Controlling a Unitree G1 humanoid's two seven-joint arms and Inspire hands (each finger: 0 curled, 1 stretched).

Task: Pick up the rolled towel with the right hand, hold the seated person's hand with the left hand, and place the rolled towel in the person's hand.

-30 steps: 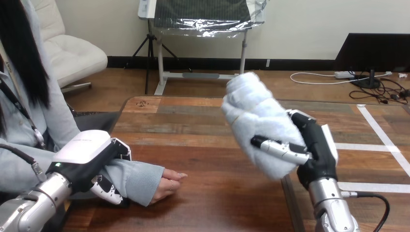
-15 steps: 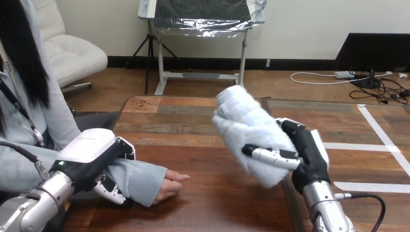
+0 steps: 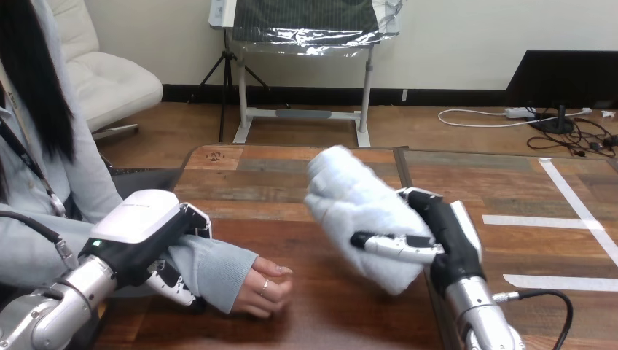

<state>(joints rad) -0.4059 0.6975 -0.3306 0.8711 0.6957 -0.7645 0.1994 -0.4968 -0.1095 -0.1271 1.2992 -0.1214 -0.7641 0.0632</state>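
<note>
Leftward drifts the rolled towel (image 3: 350, 197), clasped in the right hand (image 3: 448, 244). The left hand (image 3: 142, 233) grips the person's forearm (image 3: 211, 266); handover looks near.

A table (image 3: 291, 171) spans the view. The person's forearm (image 3: 215, 264) comes in from the left over the table's near left part. The person's hand (image 3: 264, 286) is at its end, near the front edge. The robot's left hand (image 3: 138, 233) sits on top of that forearm, left of the wrist, with its fingers curled round it. The 2 robot hands are well apart. To the right, the robot's right hand (image 3: 453, 244) holds the rolled towel (image 3: 346, 197) above the table's middle, fingers wrapped round its lower end. The towel tilts, with its upper end farther back and to the left. It is right of the person's hand and apart from it.
</note>
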